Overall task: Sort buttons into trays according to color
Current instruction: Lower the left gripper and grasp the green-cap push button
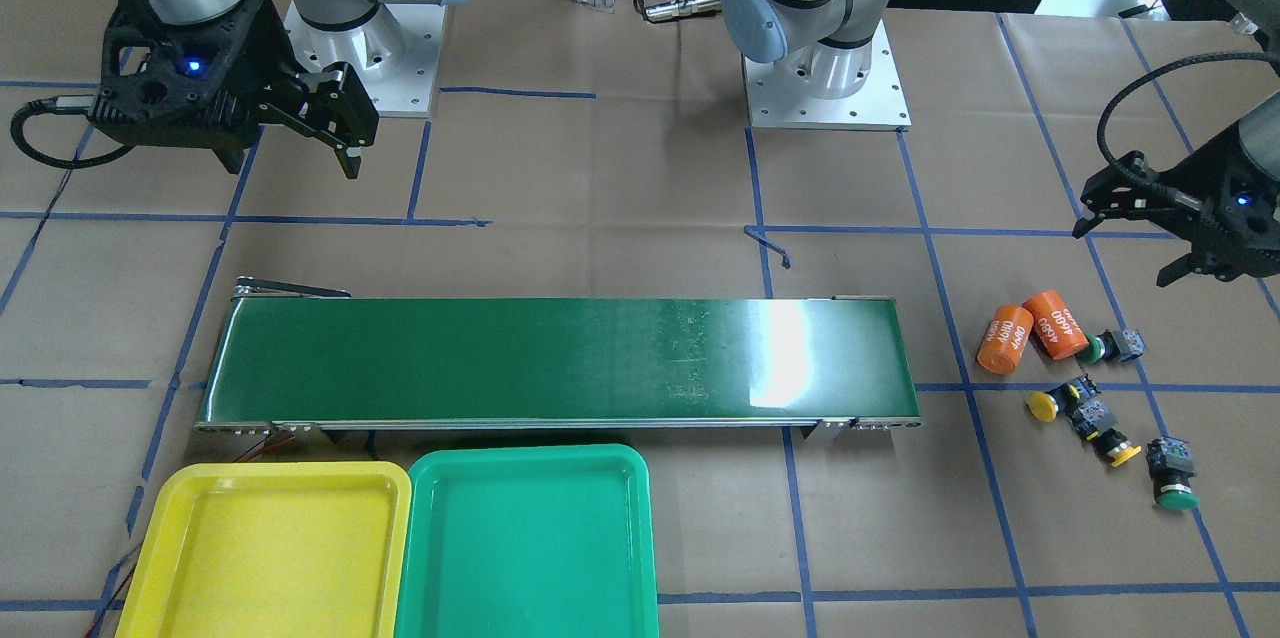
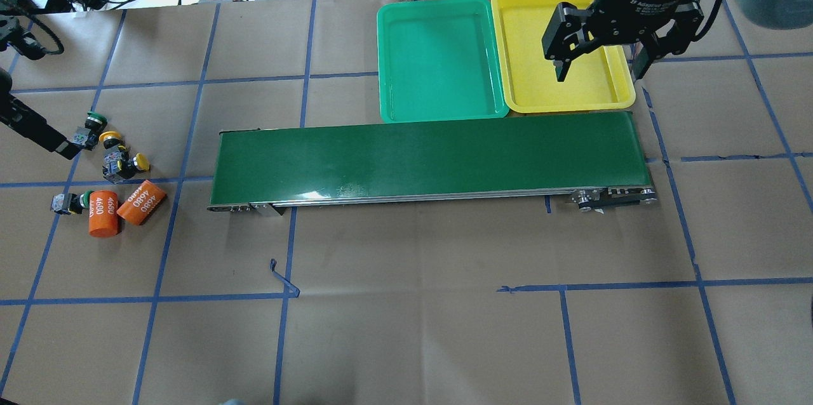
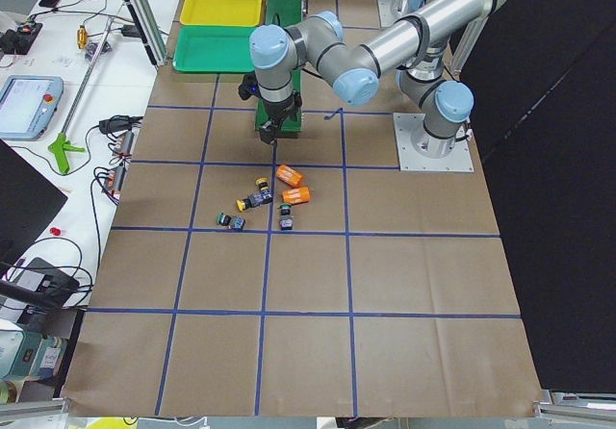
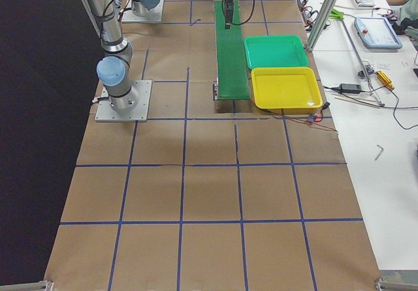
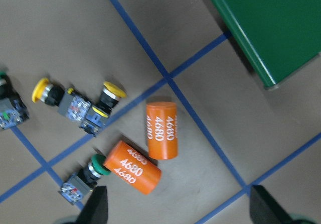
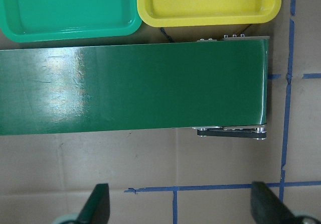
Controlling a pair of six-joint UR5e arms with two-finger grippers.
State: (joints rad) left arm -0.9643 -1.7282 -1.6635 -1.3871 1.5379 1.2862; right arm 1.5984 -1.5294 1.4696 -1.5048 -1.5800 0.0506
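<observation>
The right gripper [image 2: 600,67] is hanging spread open and empty. The conveyor belt [image 1: 550,358] is stretching out below and just ahead of it, and the yellow tray [image 1: 270,558] and green tray [image 1: 525,548] are lying side by side beyond the belt. The left gripper [image 1: 1130,248] is hovering released, gripping nothing. Beneath it, two orange cylinders [image 1: 1005,338] and all four buttons [image 1: 1045,406] are lying clustered together, outside both trays.
</observation>
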